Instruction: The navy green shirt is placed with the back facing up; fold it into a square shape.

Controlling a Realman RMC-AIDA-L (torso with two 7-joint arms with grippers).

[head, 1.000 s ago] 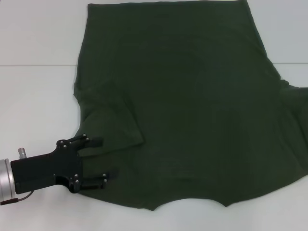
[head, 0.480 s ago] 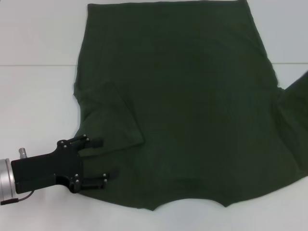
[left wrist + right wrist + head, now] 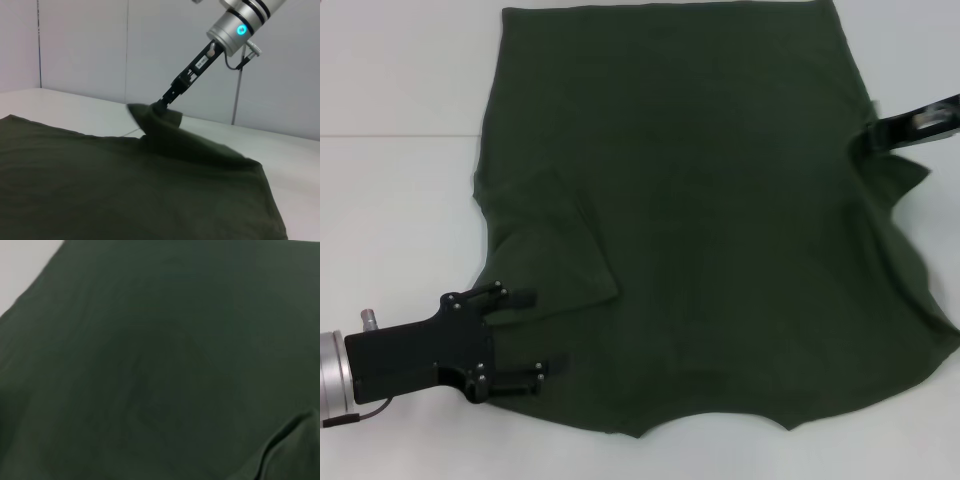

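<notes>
One navy green shirt (image 3: 720,220) spread flat, sleeve pinched by right end effector (image 3: 872,140)

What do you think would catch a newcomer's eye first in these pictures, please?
The navy green shirt dominates, spread across the white table and filling most of the head view. At the shirt's right edge, the right gripper pinches a peak of fabric and holds it lifted off the table, as the left wrist view shows. The left gripper rests open at the shirt's near left corner, beside the folded-in sleeve.
</notes>
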